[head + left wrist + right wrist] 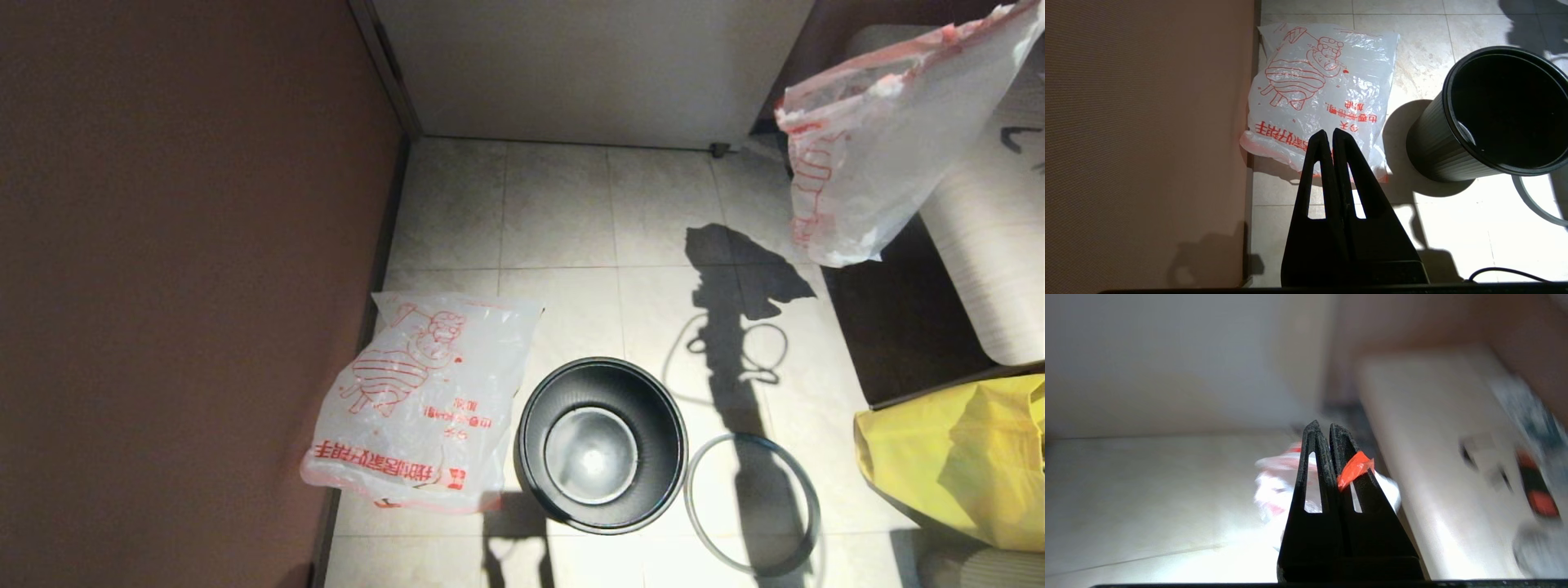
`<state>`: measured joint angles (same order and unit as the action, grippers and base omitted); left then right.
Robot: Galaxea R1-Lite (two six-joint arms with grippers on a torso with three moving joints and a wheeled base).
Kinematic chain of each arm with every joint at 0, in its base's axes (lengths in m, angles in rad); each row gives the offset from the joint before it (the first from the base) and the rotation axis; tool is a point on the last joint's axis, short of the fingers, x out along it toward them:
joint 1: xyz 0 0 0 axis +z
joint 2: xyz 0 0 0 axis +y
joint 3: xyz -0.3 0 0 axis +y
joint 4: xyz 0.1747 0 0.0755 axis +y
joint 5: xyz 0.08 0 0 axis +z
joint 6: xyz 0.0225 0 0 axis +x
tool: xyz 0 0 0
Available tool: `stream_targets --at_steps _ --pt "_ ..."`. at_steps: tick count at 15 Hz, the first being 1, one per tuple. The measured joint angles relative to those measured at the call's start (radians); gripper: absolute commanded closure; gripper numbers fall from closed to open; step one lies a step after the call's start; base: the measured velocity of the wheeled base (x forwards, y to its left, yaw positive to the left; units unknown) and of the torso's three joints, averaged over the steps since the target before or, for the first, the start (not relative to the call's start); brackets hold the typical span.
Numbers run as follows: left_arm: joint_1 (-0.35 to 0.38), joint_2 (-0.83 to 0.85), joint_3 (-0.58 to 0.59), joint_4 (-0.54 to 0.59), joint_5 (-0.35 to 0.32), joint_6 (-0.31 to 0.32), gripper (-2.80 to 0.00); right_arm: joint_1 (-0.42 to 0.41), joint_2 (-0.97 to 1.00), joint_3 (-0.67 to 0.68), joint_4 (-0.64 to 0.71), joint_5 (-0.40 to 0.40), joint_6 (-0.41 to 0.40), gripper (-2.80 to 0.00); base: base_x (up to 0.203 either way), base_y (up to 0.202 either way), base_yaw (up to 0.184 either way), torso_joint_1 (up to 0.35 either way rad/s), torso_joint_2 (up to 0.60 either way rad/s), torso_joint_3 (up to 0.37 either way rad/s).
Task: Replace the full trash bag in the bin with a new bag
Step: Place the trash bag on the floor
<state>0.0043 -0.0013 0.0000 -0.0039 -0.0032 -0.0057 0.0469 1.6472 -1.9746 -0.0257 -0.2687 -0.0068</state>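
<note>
Plastic bag [882, 155], thin and translucent white with red print, hangs in the air at the far right, pinched by its red edge in the closed right gripper [1322, 430]. Whether bottles sit inside it cannot be told. The bin [602, 445], round, black and ribbed with a shiny silver floor, stands bare on the tiled floor [571, 212]. Its grey hoop [753, 502] lies just beside it. A flat same-printed bag [424, 400] lies on the bin's other side, against the wall. The left gripper [1329, 136] hangs shut and empty above that bag.

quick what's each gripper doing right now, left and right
Left gripper: closed, empty, above the new bag.
Right gripper: closed, holding a printed white plastic bag in the air.
</note>
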Motion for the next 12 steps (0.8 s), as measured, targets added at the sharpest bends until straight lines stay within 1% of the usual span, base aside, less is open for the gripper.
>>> stream_targets --at_steps 2,5,7,9,11,12 --pt "0.0 0.0 0.0 0.0 0.0 0.0 0.0 -0.067 0.077 0.036 0.003 -0.001 0.055 0.0 0.0 0.0 0.0 0.0 0.0 0.0" --pt "0.0 0.0 0.0 0.0 0.0 0.0 0.0 -0.129 0.222 0.177 -0.008 -0.023 0.092 0.0 0.0 0.0 0.0 0.0 0.0 0.0" --pt "0.0 0.0 0.0 0.0 0.0 0.0 0.0 -0.152 0.327 0.267 -0.042 -0.042 0.125 0.0 0.0 0.0 0.0 0.0 0.0 0.0" --pt "0.0 0.0 0.0 0.0 0.0 0.0 0.0 -0.162 0.425 0.362 -0.104 -0.052 0.151 0.0 0.0 0.0 0.0 0.0 0.0 0.0" --pt "0.0 0.0 0.0 0.0 0.0 0.0 0.0 -0.164 0.512 0.411 -0.136 -0.061 0.155 0.0 0.0 0.0 0.0 0.0 0.0 0.0" --pt "0.0 0.0 0.0 0.0 0.0 0.0 0.0 -0.164 0.547 0.422 -0.128 -0.068 0.156 0.0 0.0 0.0 0.0 0.0 0.0 0.0"
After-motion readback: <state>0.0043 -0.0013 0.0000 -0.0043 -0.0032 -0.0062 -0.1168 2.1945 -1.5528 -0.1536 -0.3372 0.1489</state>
